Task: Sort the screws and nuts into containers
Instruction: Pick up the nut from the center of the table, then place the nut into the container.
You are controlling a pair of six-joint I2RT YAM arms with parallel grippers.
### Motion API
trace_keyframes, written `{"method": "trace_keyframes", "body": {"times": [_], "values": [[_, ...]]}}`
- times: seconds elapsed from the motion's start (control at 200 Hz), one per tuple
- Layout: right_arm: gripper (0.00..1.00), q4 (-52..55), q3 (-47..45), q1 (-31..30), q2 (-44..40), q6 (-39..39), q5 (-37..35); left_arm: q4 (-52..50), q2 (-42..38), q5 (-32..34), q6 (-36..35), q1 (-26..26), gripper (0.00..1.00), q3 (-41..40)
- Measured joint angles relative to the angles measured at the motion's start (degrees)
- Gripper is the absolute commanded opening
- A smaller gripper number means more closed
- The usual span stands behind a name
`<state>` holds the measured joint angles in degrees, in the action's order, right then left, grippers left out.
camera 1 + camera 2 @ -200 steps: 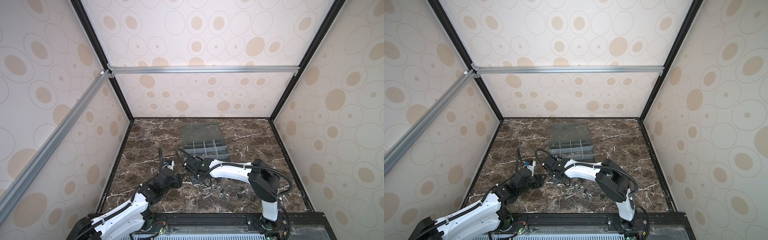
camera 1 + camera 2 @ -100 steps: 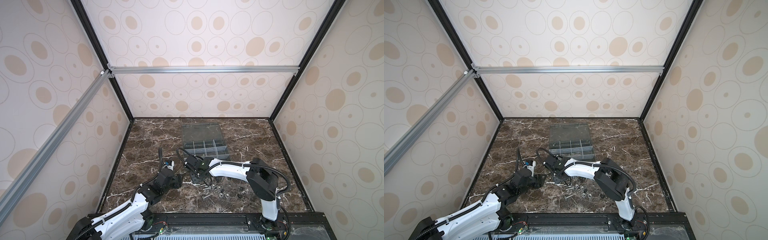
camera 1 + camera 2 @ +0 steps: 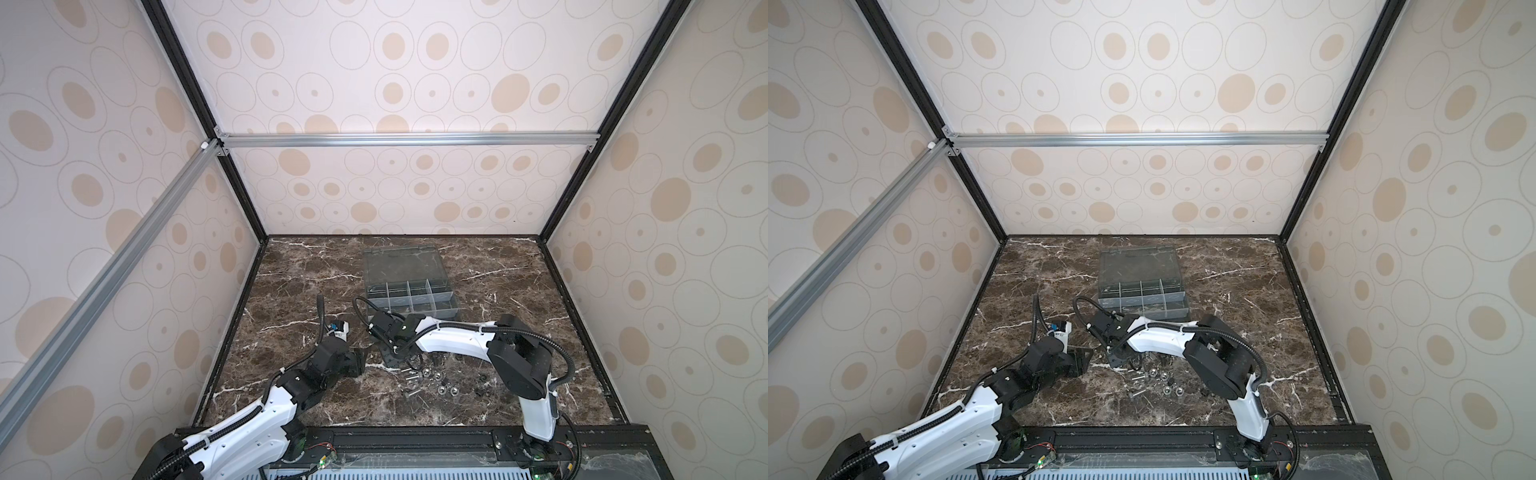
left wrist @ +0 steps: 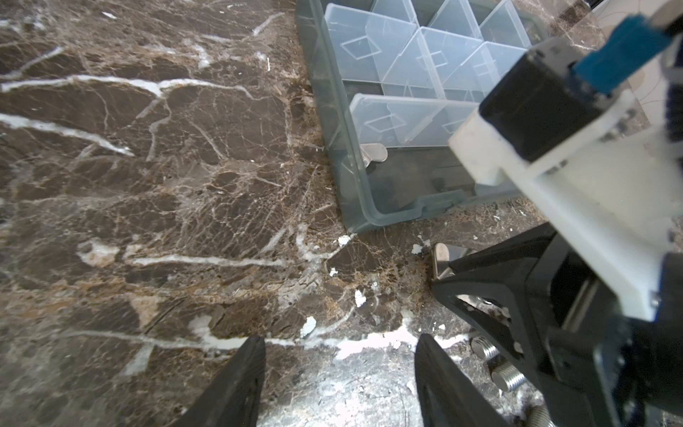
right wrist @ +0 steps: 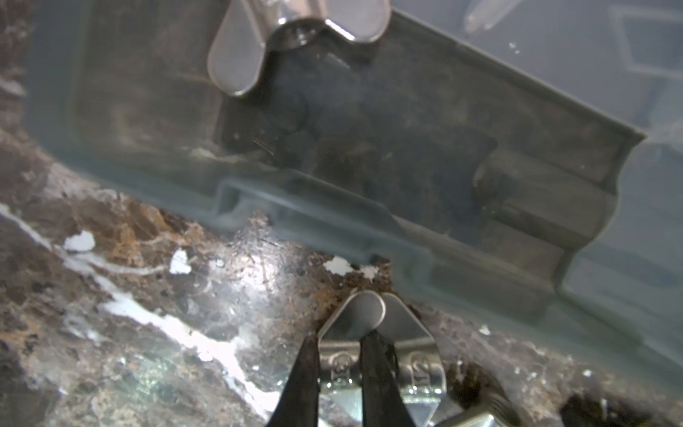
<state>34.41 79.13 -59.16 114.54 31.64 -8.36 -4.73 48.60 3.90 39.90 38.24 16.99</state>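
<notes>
Okay, right gripper (image 5: 340, 338) is pinching a wing nut (image 5: 364, 314); lift straight, clear the box (image 5: 325, 199) wall. Left gripper (image 4: 340, 340) hangs open.

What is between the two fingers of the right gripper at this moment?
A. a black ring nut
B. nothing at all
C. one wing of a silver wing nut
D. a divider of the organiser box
C: in the right wrist view the right gripper has its black fingers closed on either side of one wing of a silver wing nut, just outside the organiser box.
</notes>
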Motion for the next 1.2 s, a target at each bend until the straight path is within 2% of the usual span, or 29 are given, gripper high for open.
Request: {"method": "trace_keyframes", "body": {"times": [0.445, 0.66, 0.99, 1.2], "values": [[0.07, 1.18, 1.11, 0.0, -1.05, -1.01, 0.83, -0.02, -0.02, 0.02, 0.52, -0.02, 0.64, 0.0], [0.06, 2.91, 7.32, 0.42, -2.6, -3.63, 0.15, -0.02, -0.11, -0.02, 0.9, -0.13, 0.64, 0.0], [0.06, 3.85, 15.78, 5.27, -1.22, -7.61, 0.02, -0.04, -1.44, -0.22, 1.7, -0.22, 0.64, -0.33], [0.06, 3.78, 16.44, 7.8, 1.36, -8.9, 1.05, -0.13, -1.84, -0.42, 2.84, -0.22, 0.64, -1.03]]}}
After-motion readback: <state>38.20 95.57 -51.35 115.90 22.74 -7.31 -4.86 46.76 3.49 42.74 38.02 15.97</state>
